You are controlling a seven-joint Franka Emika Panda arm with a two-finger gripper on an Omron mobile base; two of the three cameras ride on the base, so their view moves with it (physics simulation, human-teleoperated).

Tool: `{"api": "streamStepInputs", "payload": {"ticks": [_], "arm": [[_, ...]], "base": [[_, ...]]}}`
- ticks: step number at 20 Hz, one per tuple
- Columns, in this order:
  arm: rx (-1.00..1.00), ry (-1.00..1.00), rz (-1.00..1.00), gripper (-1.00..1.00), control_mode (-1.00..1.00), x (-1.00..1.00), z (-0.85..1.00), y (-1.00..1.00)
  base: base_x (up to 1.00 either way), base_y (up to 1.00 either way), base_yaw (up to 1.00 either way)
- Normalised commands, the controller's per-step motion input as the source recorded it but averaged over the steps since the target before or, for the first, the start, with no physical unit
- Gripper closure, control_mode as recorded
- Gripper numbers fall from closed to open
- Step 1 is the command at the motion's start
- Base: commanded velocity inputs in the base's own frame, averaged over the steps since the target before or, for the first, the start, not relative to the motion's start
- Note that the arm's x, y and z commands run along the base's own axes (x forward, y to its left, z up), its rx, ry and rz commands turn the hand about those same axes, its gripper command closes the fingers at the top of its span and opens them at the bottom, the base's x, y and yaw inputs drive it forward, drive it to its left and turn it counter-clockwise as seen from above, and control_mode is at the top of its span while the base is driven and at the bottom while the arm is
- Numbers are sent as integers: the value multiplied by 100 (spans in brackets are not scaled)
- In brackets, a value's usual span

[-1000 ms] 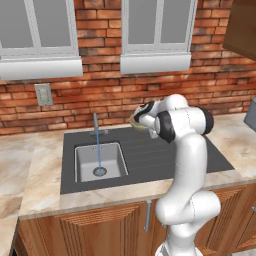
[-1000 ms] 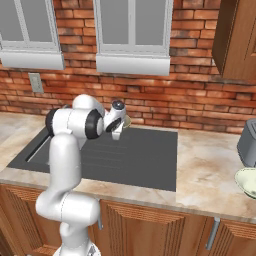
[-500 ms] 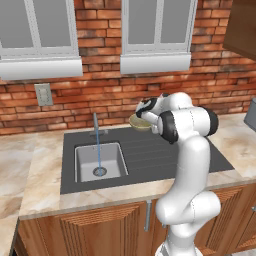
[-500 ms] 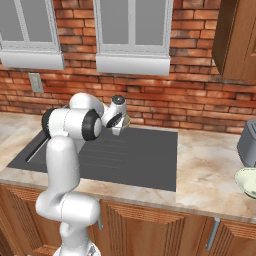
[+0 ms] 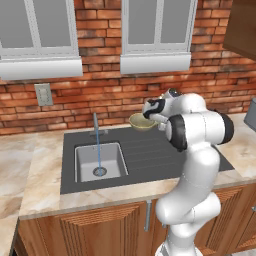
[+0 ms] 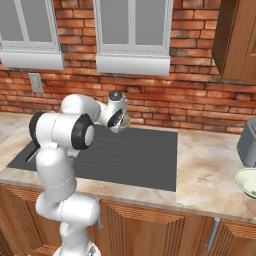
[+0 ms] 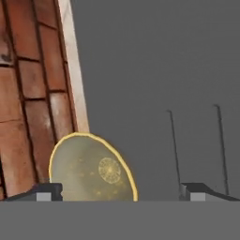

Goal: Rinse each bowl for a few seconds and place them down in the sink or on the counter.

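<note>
An olive-tan bowl sits low over the back of the drainboard, close to the brick wall. My gripper is right at it with its jaws open wide. In the hand view the bowl lies tilted between the fingertips, close to the left one and well clear of the right, so nothing grips it. Whether it rests on the drainboard I cannot tell. A paler cream-green bowl stands on the counter at far right. The sink has a light basin at left, with a thin water stream falling from the faucet.
A grey appliance stands on the counter behind the pale bowl. A brick wall with two windows runs along the back. A wall socket is at left. Wooden cabinets sit below the counter, and one hangs at upper right.
The hand has drifted slightly right and up, while the olive-tan bowl has stayed almost where it was over the back of the drainboard. The jaws have stayed wide.
</note>
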Motion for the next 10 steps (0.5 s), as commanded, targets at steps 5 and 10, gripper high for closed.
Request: {"api": "streamStepInputs", "payload": {"ticks": [5, 10], "arm": [[2, -1, -23, -100, -100, -56, 56, -12], [6, 0, -28, -100, -100, -44, 58, -18]], "base": [[0, 0, 0], [0, 0, 0]]}}
